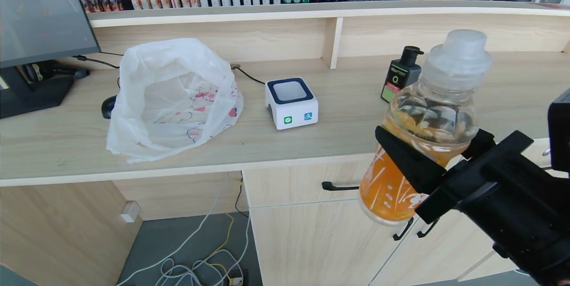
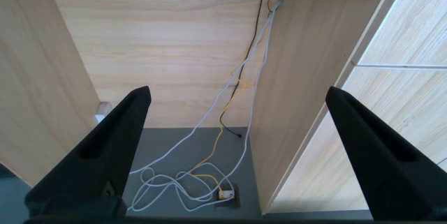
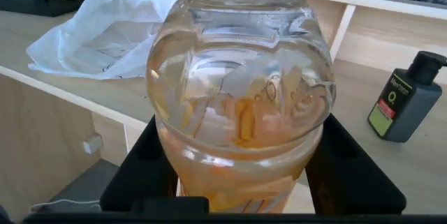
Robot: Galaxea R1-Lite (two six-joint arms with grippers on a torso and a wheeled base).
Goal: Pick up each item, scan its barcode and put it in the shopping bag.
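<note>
Because scanning comes next, my right gripper clenches its jaws on the clear plastic orange-drink bottle, while the jaws of my left gripper are released.

On the white scanner, at the frame centre, I see two small square signs, one green and one blue. The pump bottle at the upper right carries a label; I cannot read it.

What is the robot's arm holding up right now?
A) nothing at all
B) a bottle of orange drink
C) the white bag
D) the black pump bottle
B: the right end effector is shut around the bottle of orange drink, up in the air in front of the counter.
</note>
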